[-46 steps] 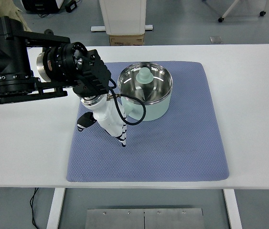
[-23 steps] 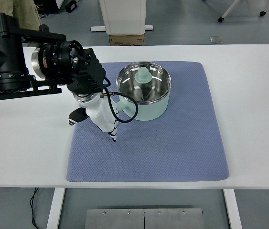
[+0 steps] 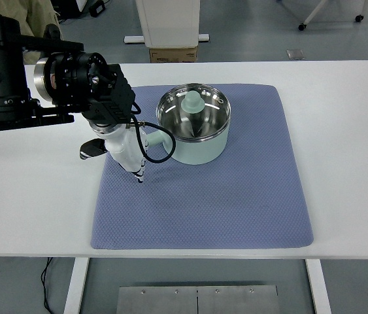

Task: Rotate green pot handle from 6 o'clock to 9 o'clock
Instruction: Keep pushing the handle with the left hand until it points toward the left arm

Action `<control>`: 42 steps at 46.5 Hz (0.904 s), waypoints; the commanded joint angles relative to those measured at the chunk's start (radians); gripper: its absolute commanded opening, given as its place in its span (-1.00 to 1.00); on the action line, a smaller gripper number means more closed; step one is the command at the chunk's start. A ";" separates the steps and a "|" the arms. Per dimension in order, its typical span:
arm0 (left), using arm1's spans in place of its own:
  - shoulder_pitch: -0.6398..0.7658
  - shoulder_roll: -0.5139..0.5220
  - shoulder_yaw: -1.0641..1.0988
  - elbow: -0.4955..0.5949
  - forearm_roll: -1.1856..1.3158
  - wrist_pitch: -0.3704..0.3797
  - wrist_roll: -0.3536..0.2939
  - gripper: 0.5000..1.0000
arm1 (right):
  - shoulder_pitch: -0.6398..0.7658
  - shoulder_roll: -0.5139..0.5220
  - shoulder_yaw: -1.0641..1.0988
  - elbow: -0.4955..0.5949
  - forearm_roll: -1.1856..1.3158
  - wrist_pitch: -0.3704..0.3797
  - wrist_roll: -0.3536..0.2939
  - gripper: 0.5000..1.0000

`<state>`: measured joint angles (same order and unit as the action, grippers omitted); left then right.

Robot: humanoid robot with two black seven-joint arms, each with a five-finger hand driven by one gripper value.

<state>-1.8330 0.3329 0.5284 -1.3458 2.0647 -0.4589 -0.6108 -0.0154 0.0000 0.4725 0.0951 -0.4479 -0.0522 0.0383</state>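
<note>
Around the pot (image 3: 193, 127), the mat (image 3: 236, 196) lies bare to the right and toward the camera, giving open passage. Its left side is blocked by the left hand (image 3: 123, 149), which seems to touch the pot's handle (image 3: 154, 139), though a black cable (image 3: 161, 147) blurs that.

No text, label or number is readable anywhere (nothing legible).

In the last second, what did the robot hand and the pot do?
The left hand swept toward the picture's left, and the pot handle swung with it, so it now points left. The green pot slid slightly left on the blue mat. I can't tell whether the fingers grip the handle. The mat and white table stayed put.
</note>
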 commanded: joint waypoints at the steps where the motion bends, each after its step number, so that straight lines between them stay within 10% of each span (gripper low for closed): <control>1: 0.000 0.000 0.010 0.001 0.000 0.000 0.000 1.00 | 0.000 0.000 0.000 0.000 0.000 0.000 0.000 1.00; 42: 0.012 -0.014 0.071 0.125 -0.001 0.060 0.000 1.00 | 0.000 0.000 0.000 0.000 0.000 0.000 0.000 1.00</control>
<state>-1.8195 0.3190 0.5964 -1.2291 2.0632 -0.4036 -0.6109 -0.0158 0.0000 0.4725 0.0951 -0.4479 -0.0522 0.0383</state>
